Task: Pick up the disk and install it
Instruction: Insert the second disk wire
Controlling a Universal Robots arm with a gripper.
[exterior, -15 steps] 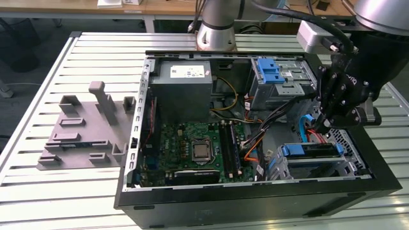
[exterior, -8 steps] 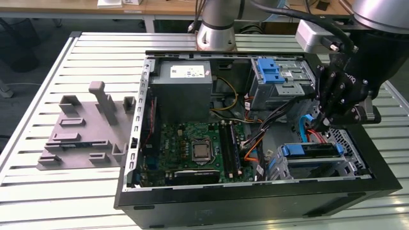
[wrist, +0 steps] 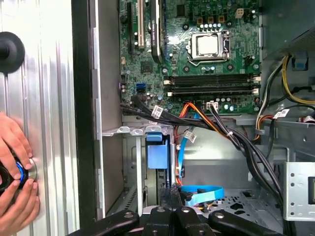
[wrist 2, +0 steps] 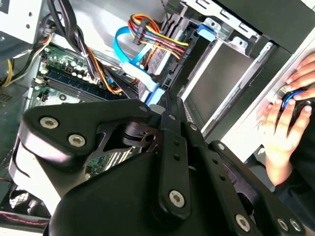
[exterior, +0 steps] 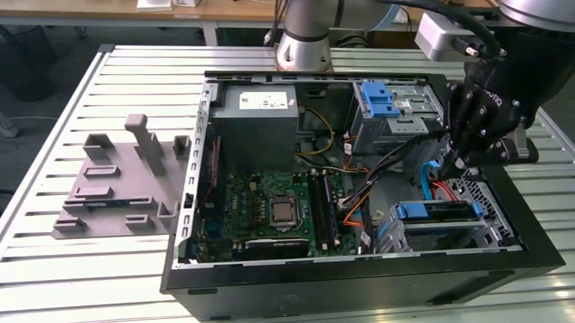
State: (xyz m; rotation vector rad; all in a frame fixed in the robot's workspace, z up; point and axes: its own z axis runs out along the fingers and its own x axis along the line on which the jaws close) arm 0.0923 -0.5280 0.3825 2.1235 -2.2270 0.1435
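black multi-link gripper: inside open black computer case, fingers drawn together, apparently empty | flat silver blue-railed disk: seated in lower drive cage, likely installed | person's hand: resting on table beside case

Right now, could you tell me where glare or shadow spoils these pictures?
Exterior view: the case is dim inside, below the gripper. First wrist view: the table glares brightly. Second wrist view: the gripper is a dark foreground mass; the hand looks washed out.

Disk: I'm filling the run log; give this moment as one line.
gripper | inside computer case | close to disk | disk sits in drive cage
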